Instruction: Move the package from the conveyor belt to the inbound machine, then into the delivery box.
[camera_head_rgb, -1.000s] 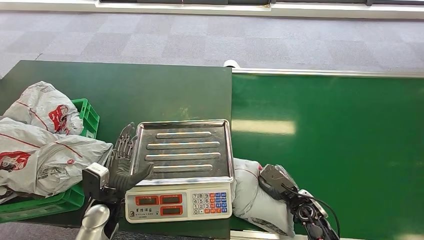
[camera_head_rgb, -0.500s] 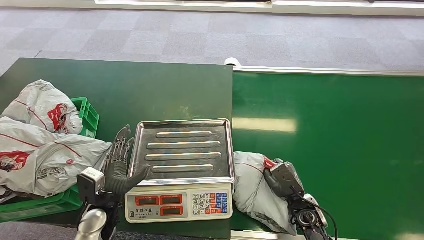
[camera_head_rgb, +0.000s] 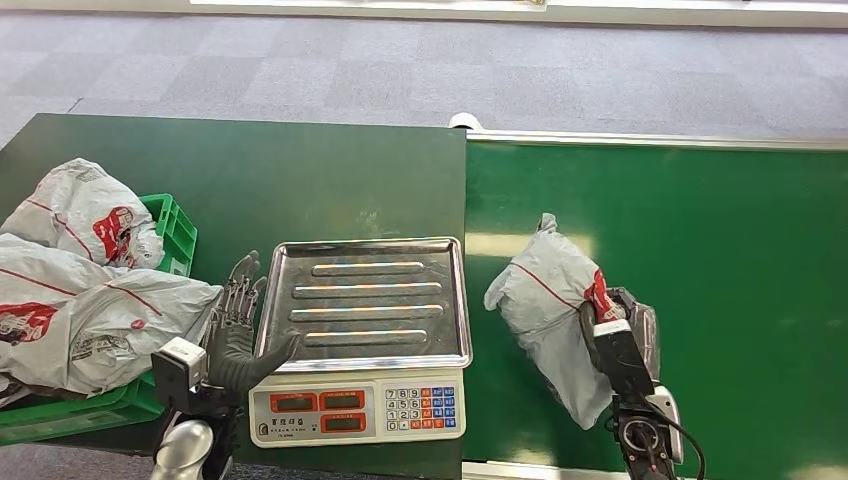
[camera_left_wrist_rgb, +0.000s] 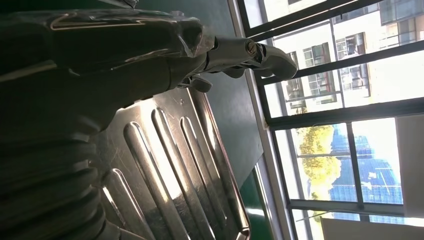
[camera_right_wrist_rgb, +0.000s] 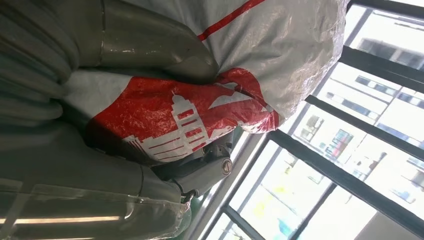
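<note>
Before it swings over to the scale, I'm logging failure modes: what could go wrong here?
The right hand grips the soft package at one side, so the bag could sag or slip out. The left hand rests against the scale tray, and a dropped package might catch its fingers.

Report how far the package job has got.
Done: the right robot hand grips the package and holds it over the belt. In hand: carrying it toward the scale, whose tray is bare. Left: set it on the scale, then put it into the green box among other bags. The left robot hand rests open beside the scale.
</note>
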